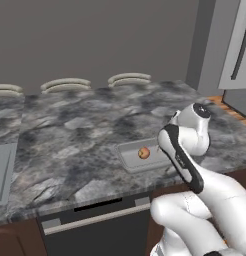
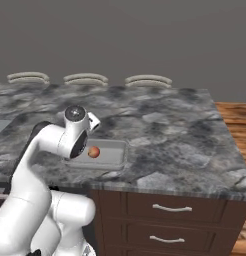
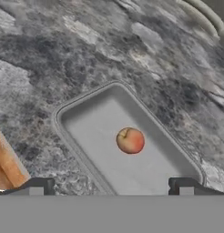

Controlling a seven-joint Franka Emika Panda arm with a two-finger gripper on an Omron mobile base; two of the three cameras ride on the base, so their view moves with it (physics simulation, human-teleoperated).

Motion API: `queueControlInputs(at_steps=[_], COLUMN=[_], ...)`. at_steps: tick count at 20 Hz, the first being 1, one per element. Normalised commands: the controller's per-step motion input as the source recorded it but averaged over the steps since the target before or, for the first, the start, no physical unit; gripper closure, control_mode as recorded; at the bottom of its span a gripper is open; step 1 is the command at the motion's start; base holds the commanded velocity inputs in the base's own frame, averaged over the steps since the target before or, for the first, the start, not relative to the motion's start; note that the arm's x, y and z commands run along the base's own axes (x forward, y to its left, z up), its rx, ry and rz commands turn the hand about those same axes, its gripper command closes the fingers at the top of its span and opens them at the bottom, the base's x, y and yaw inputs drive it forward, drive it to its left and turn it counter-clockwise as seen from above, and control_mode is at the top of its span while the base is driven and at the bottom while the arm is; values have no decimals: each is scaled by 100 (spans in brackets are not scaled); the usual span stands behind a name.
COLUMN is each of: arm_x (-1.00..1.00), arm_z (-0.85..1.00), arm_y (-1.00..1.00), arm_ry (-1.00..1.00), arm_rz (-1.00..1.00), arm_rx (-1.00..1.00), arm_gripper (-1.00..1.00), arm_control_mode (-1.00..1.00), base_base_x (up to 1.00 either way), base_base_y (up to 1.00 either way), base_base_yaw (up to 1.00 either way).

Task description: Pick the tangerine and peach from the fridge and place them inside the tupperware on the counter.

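One peach in tupperware, open claw tips cropped

The arm's wrist and forearm hide the right end of the tupperware in the left base view and its left end in the right base view. The fridge, right of the counter, is cut off by the frame edge. The hand view crops the tupperware's near corner.

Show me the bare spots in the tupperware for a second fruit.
The tupperware holds just the peach near its middle. Floor is free between peach and every wall, widest toward the corner farthest from the fingertips. Nowhere crowded.
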Motion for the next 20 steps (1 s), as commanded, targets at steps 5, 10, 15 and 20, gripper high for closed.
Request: queueControlInputs(at_steps=[5, 10, 15, 20], arm_x=[-72, -75, -80, -85], arm_z=[47, 34, 42, 25], arm_y=[0, 0, 0, 0], arm_ry=[0, 0, 0, -5], arm_rz=[-83, -57, -33, -23], arm_rx=[23, 28, 33, 17], arm_gripper=[-100, -100, -100, -100], arm_control_mode=[-100, -100, -100, -100], base_base_x=[0, 0, 0, 0], base_base_y=[0, 0, 0, 0], base_base_yaw=[0, 0, 0, 0])
